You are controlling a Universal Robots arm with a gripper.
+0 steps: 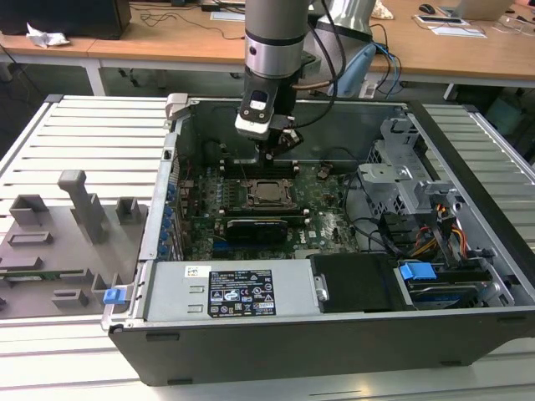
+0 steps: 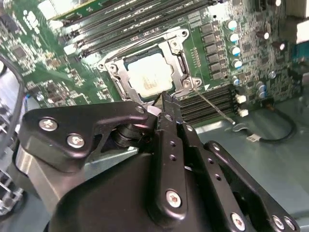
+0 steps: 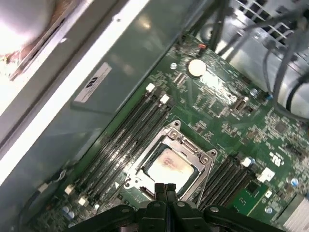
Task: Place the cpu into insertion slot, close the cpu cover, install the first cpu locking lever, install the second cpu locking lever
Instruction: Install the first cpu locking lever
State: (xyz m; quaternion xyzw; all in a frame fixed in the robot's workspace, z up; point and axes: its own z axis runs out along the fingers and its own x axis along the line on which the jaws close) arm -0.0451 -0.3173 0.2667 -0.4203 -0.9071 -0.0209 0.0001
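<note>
Pinched narrow on nothing, our gripper points its tips at the rim of the cpu cover, which we see lying flat over the cpu seated in the insertion slot; one thin locking lever angles out beside it.

The pale square cpu lies flat in the insertion slot, with the silver cpu cover lowered flat around its edges.
</note>
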